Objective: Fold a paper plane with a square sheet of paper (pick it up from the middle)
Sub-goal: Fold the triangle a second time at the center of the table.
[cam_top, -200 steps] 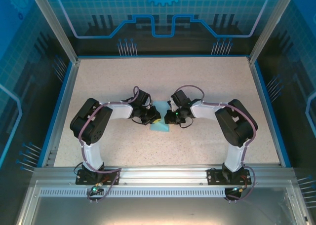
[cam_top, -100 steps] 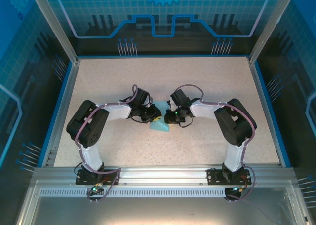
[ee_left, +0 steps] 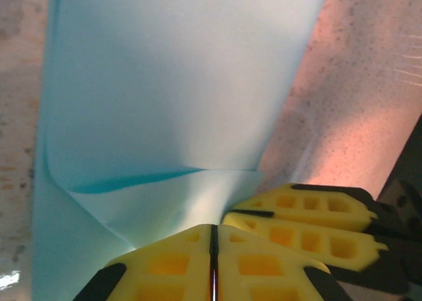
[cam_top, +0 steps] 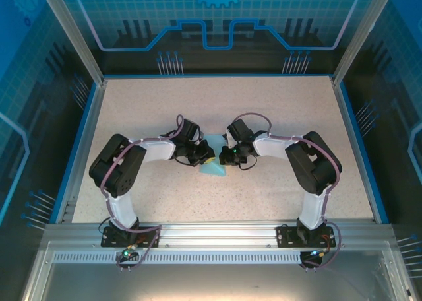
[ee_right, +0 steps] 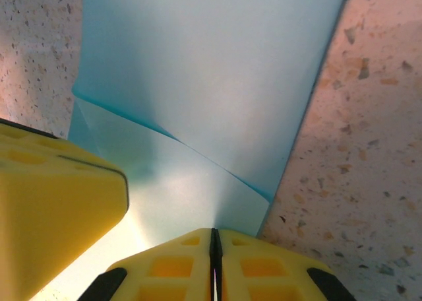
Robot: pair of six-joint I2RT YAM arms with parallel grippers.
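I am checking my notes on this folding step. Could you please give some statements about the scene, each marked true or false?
1. The left claw and the right claw are both shut. True.
2. The paper is folded, one layer over another. True.
3. The paper lies in a far corner. False: it lies near the middle of the table, between the claws.
4. The paper is red. False: it is light blue.
5. The claws stand far apart. False: they nearly meet over the paper.
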